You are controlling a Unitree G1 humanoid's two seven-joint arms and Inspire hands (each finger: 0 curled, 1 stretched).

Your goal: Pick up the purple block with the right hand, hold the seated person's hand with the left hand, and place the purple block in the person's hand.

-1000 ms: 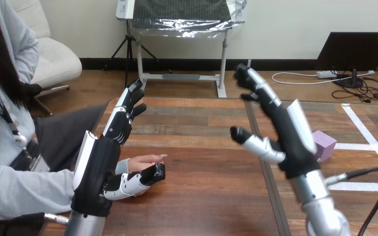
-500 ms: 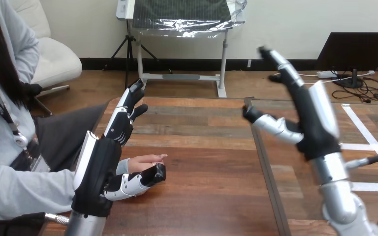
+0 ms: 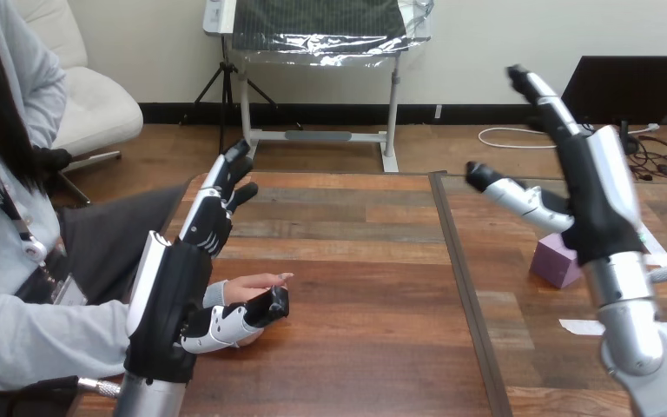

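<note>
Fingers of my right hand [image 3: 595,204] spread straight and empty above the purple block [image 3: 554,261] on the table [image 3: 356,287], poised for the grasp, while my left hand [image 3: 172,295], fingers straight too, stays raised beside the person's hand [image 3: 256,282].

The purple block [image 3: 556,262] is a small lilac cube resting flat on the right half of the worktop [image 3: 356,261], one corner turned toward the camera. The person's hand [image 3: 256,281] lies low over the worktop's left side, fingers extended rightward.
</note>
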